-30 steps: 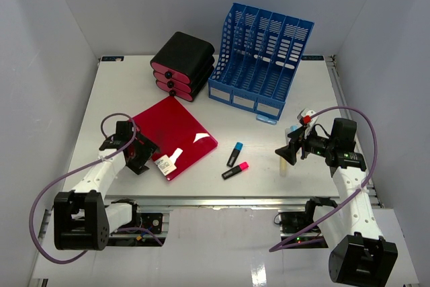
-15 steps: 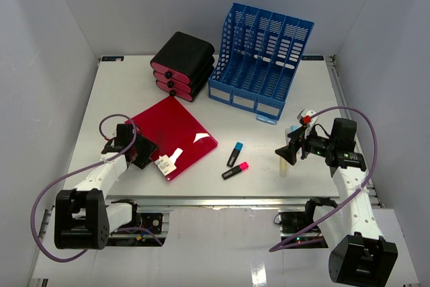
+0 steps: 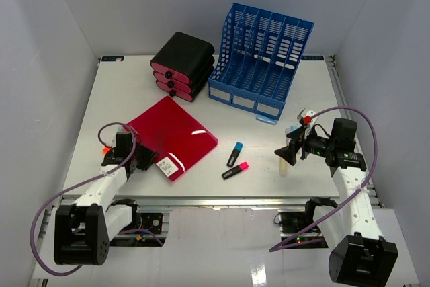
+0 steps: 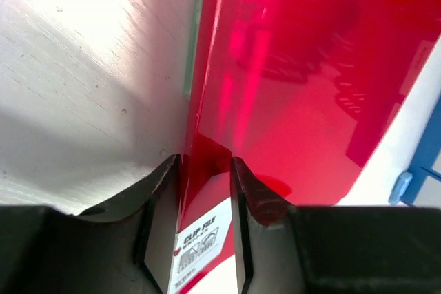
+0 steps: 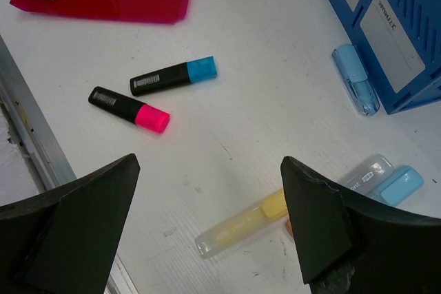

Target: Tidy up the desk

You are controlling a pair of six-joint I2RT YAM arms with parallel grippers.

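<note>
The left gripper (image 4: 205,191) is pinching the red clip file's (image 3: 171,136) edge on the white desk (image 3: 269,139) — the right gripper (image 5: 210,222) is hovering wide open, empty, above highlighters (image 5: 172,77).

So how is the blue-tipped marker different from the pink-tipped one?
The blue-capped marker has a blue cap; the pink-capped marker has a pink one. In the top view, the blue-capped one lies farther from the arms and stands steeper, while the pink-capped one lies flatter. Both have black bodies and lie loose on the desk.
</note>
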